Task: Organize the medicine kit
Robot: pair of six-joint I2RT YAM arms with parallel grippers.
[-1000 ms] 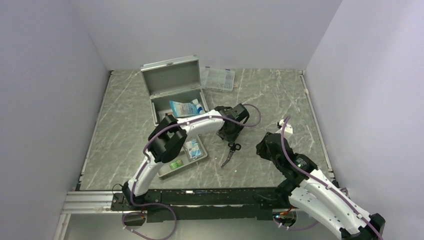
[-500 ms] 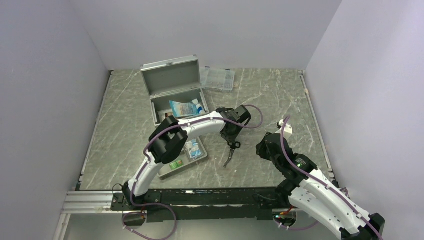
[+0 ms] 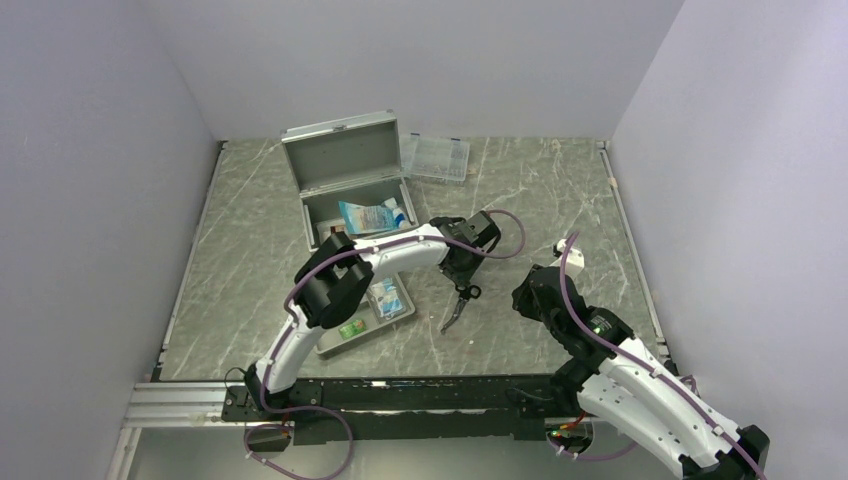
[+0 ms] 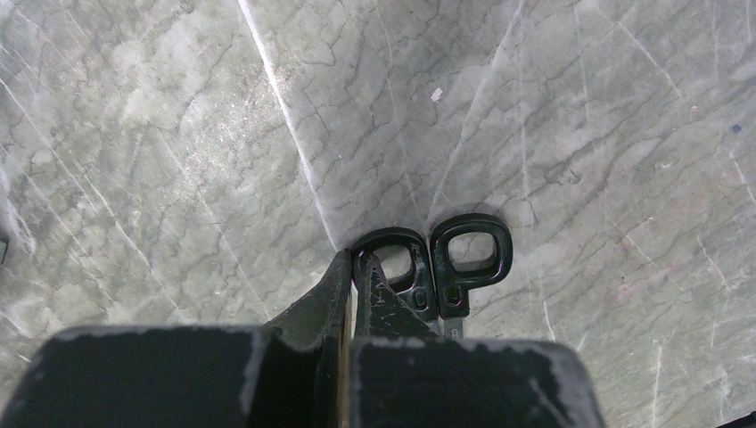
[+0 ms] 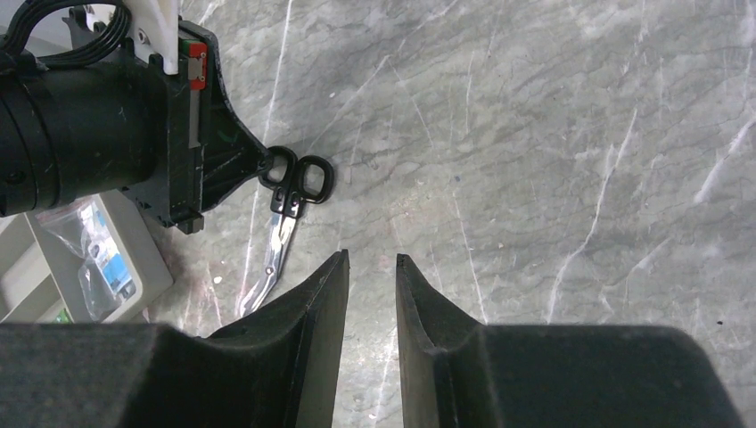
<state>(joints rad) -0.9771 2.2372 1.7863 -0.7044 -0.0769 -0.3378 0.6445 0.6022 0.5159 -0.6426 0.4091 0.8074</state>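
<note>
**Left tool on the scissors, medicine kit open**

The left tool (image 4: 352, 267) is clenched on one handle loop of the black-handled scissors (image 4: 464, 254), which lie mid-desk (image 3: 560, 200). The right tool (image 5: 370, 259) hangs near and to their right, jaws slightly parted, grasping nothing. The medicine kit (image 3: 345, 160) stands at the far left, lid raised, pouches inside.

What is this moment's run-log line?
left gripper: shut on scissors handle loop | scissors: on table | right gripper: open, empty | medicine kit: lid open
</note>
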